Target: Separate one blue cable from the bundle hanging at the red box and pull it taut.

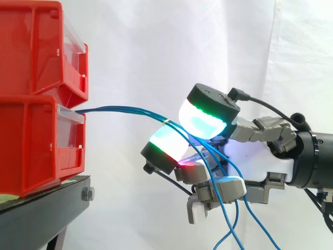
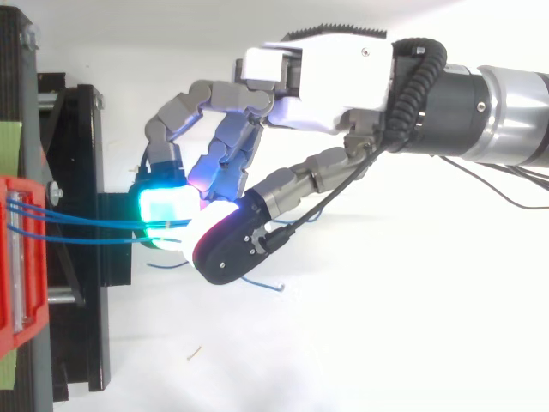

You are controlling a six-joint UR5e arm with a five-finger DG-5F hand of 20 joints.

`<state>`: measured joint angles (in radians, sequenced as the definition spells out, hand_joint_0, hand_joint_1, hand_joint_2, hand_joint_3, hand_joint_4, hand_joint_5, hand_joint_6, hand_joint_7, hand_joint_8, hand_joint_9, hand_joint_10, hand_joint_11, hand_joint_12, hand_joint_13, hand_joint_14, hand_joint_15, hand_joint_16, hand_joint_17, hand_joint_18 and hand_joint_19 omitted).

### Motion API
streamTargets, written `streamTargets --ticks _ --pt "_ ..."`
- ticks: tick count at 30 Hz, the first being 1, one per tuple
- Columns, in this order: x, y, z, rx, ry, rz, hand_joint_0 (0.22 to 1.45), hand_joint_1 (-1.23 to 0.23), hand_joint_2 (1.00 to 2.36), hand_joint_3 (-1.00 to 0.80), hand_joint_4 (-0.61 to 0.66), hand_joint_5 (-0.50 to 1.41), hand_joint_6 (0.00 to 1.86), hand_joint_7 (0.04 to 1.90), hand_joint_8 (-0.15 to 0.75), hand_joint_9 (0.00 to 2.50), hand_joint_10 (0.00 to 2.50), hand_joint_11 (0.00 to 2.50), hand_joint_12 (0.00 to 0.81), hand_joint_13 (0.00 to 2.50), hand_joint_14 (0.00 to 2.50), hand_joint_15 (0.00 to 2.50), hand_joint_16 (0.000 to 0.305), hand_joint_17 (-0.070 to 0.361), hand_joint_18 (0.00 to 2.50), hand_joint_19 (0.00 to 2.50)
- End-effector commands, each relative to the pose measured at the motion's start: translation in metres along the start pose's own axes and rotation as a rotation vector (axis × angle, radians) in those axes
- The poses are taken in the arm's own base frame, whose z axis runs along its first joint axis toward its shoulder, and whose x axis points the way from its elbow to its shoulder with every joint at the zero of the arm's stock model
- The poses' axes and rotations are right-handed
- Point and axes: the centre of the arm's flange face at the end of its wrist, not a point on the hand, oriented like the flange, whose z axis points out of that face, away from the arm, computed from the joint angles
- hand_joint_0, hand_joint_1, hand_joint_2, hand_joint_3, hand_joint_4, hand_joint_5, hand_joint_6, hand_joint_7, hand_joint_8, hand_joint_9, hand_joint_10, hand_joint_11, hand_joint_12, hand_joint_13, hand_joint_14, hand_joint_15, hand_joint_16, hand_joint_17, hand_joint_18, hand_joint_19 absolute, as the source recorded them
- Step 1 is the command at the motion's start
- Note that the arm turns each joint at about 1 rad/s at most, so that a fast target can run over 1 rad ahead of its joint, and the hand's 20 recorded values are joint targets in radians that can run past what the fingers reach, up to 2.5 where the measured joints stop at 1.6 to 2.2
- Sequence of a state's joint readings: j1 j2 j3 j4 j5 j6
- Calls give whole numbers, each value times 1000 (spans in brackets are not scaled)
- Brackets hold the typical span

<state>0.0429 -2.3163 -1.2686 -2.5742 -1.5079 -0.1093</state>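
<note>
Several thin blue cables [image 1: 119, 110] leave the front of the lower red bin [image 1: 31, 140] and run right, almost level, to my hand [image 1: 260, 156]. A small yellow tie [image 1: 165, 122] binds them just before the hand. The fingers are curled, and the cables pass between a green-glowing upper pad [image 1: 203, 120] and a lower pad [image 1: 167, 143]. Past the fingers the cables hang down in loose strands [image 1: 244, 219]. From above, the cables [image 2: 86, 225] stretch from the red bin [image 2: 17, 257] into the glowing fingertips [image 2: 163, 210]. I cannot tell whether one cable is split from the rest.
A second red bin [image 1: 31, 47] is stacked on the lower one, both on a black stand [image 1: 47, 208]. A white curtain hangs behind. Loose cable ends [image 2: 257, 283] show under the hand in the top view.
</note>
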Motion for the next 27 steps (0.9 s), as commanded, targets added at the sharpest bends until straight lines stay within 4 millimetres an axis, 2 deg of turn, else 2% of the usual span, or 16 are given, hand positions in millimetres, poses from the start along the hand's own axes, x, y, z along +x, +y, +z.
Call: streamTargets --ticks 1,10,14,17,23,27 --pt "0 0 0 0 0 -1 678 -793 1013 -318 67 -189 892 1059 365 1022 17 1139 398 1281 15 1391 42 94 990 592" --pt "0 -1 -1 8 -1 0 738 -876 1006 -424 118 -200 891 1009 367 1008 16 1137 406 1277 17 1376 41 93 992 582" --pt "0 -1 -1 7 1 0 853 -893 1005 -453 88 -206 904 1096 365 1029 15 1155 403 1284 14 1384 40 91 953 619" --pt "0 -1 -1 8 -1 0 869 -885 1003 -466 114 -204 919 1021 368 1039 16 1171 408 1282 14 1379 40 91 940 637" --pt "1 -2 -2 10 1 0 823 -914 1000 -500 219 -185 938 1053 390 1077 18 1199 416 1245 22 1220 41 92 1006 554" --pt "0 -2 -1 11 0 1 726 -921 1000 -500 192 -171 937 1091 393 1092 17 1204 410 1248 23 1191 42 94 1047 547"
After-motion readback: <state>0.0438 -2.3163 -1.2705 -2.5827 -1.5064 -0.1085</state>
